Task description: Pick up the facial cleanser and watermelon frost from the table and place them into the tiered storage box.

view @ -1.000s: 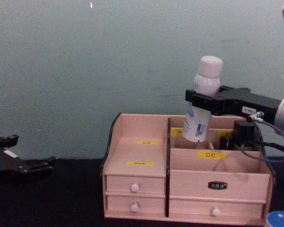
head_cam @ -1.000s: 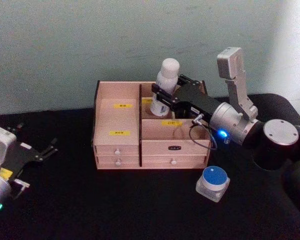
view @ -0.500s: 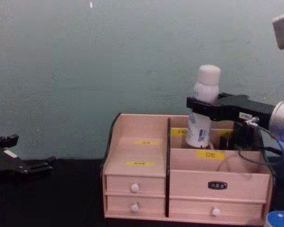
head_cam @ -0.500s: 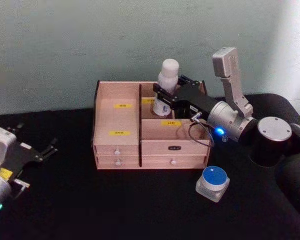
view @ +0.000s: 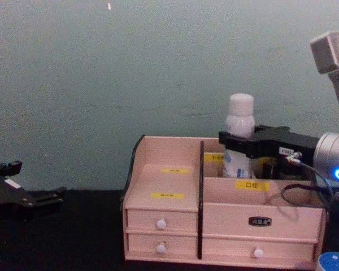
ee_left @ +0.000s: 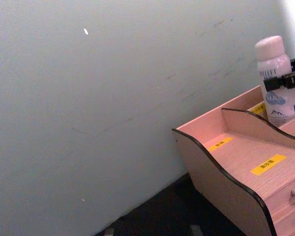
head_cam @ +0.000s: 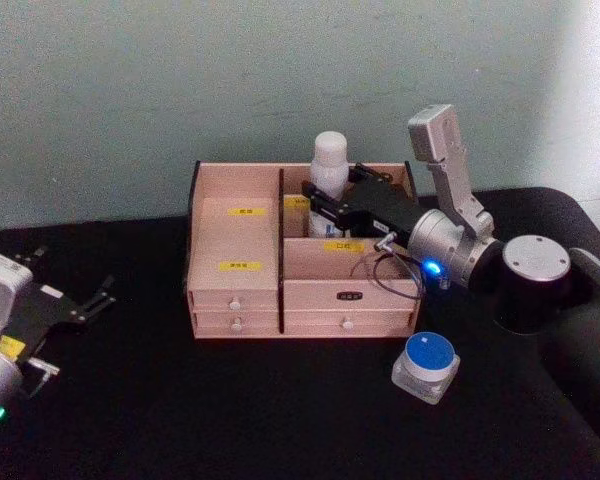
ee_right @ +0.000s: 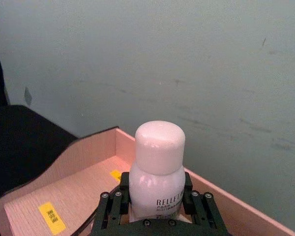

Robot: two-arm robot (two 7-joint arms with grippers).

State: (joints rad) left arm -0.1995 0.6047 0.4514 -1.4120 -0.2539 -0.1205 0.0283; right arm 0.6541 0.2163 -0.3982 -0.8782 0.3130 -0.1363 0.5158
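Observation:
The facial cleanser (head_cam: 330,162), a tall white bottle with a rounded cap, stands upright in the rear middle compartment of the tiered storage box (head_cam: 235,245). My right gripper (head_cam: 328,205) is shut on the bottle's body, below the cap. From the chest, the cleanser (view: 239,119) rises above the box (view: 164,182) with the right gripper (view: 237,141) around it. The right wrist view looks down on the cap (ee_right: 160,145). The watermelon frost (head_cam: 427,365), a squat jar with a blue lid, sits on the table in front of the box's right corner. My left gripper (head_cam: 78,330) rests open at the far left.
The box stands on a black table against a pale green wall (head_cam: 180,80). Its left half has stepped shelves with yellow labels (head_cam: 242,265) and small white-knobbed drawers (head_cam: 234,303) below. A dark item (view: 268,168) stands in the compartment beside the bottle.
The right gripper has lowered the facial cleanser from a tilted pose above the box down into the rear compartment, now upright. The left arm and the jar have not moved.

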